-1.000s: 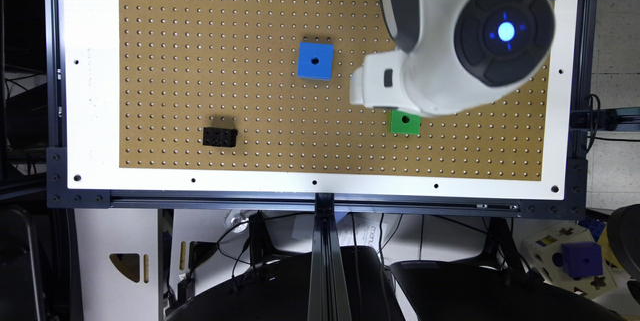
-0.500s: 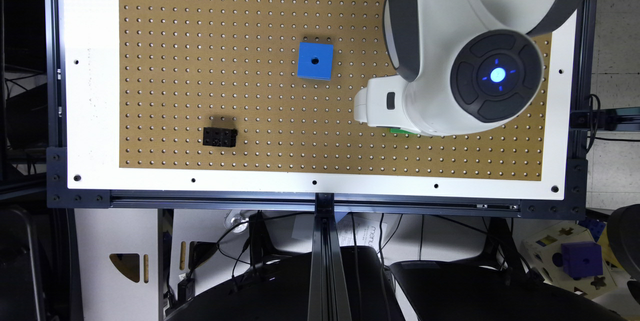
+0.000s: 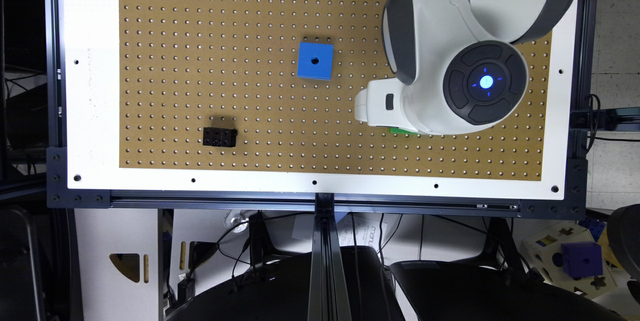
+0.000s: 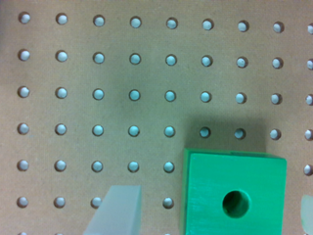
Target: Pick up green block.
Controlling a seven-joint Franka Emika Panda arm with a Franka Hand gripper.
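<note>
The green block (image 4: 230, 193), a bright cube with a round dark hole in its top, rests on the brown pegboard (image 4: 98, 73). My gripper (image 4: 211, 208) is open, with a pale finger on each side of the block and a gap between them and it. In the exterior view the white gripper (image 3: 381, 107) hangs right above the green block (image 3: 403, 131), which shows as a thin green sliver under the wrist.
A blue cube with a hole (image 3: 315, 60) sits mid-board, toward the exterior view's left of the arm. A small black brick (image 3: 219, 137) lies further left near the front. The white border (image 3: 90, 111) frames the pegboard.
The arm has shifted toward the front edge of the board and over the green block, which was mostly visible a second ago and is now almost covered.
</note>
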